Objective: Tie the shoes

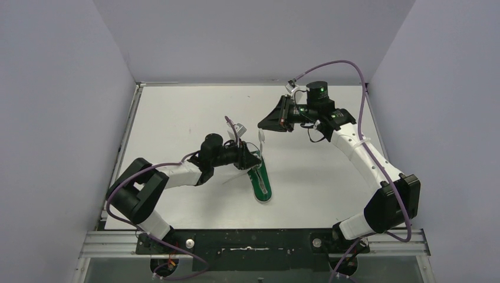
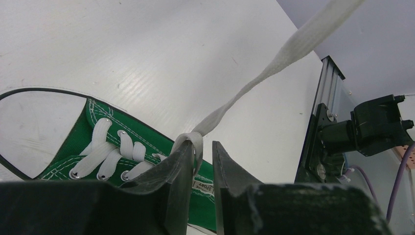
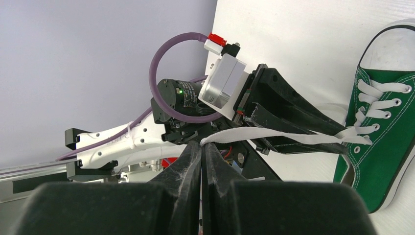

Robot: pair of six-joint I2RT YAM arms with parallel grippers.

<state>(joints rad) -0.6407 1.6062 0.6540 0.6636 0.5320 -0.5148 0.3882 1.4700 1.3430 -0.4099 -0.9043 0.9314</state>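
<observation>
Right pincer (image 3: pixel 201 144) is clamped on the white lace (image 3: pixel 274 135), taut from the green sneaker (image 1: pixel 260 181) mid-desk (image 1: pixel 177 118). Left pincer (image 2: pixel 201 147) stands slightly apart, a lace loop over one finger. No knot shows; most tying likely remains.

Sneaker (image 3: pixel 391 147) green; laces (image 2: pixel 274 68) white; table (image 1: pixel 188 118) white; cable (image 3: pixel 186 35) purple.

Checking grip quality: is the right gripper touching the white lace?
Touching. Right wrist view shows the right gripper pinching the white lace between its closed fingertips.
</observation>
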